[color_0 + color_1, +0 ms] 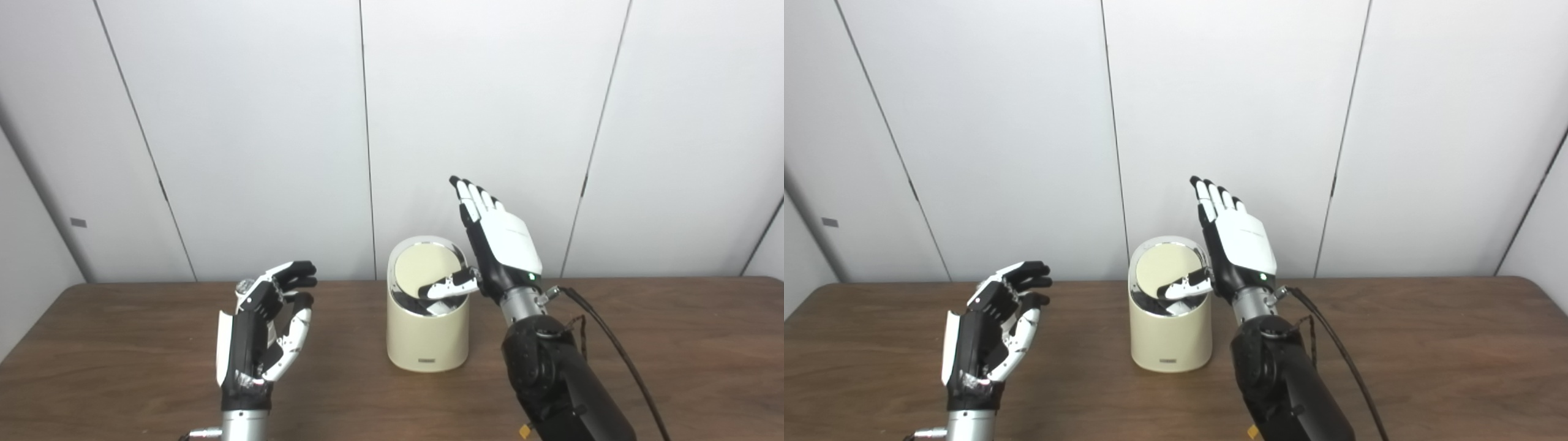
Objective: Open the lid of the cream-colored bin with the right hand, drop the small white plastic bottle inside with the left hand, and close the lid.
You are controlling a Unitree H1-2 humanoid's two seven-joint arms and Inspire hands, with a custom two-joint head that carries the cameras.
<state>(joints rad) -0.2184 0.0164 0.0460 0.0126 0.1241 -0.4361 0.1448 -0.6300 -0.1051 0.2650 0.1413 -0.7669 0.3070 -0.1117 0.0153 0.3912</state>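
Observation:
The cream-colored bin (427,340) stands at the table's middle. Its round lid (425,266) is tilted, face toward me, with a dark gap at its front edge. My right hand (499,245) is beside the bin's right side, open, fingers (474,199) pointing up. Its thumb (450,286) lies across the lid's lower edge. To the left, my left hand (266,327) hovers above the table with fingers half curled and apart from the thumb. Part of the small white bottle shows between them. I see only part of the small white bottle in either view.
The brown wooden table (674,343) stretches wide on both sides of the bin. White wall panels (245,122) rise right behind its far edge. A black cable (618,352) runs down along my right forearm.

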